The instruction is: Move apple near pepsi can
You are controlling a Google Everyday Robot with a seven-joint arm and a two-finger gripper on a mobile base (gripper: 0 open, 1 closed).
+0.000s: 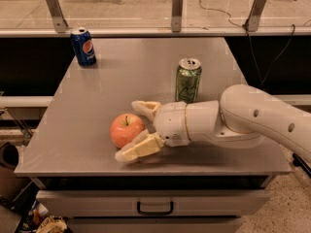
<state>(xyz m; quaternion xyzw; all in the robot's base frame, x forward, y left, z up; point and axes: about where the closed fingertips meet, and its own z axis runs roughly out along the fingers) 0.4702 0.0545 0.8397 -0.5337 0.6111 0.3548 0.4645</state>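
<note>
Straddling the round pinkish-red apple [126,129] from its right, your cream jaws stood open, gripping nothing; the blue pepsi can [83,47] sat well apart, far-left.

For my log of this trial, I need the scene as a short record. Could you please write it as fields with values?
table: grey top, bearing three things
apple: near the front edge, stem up
pepsi can: upright at the far left corner
green can: upright, right of the middle, behind the pincer
pincer: open, low over the table, reaching in from the right, one finger on each side of the apple
task state: apple far from pepsi can, not yet moved near it
</note>
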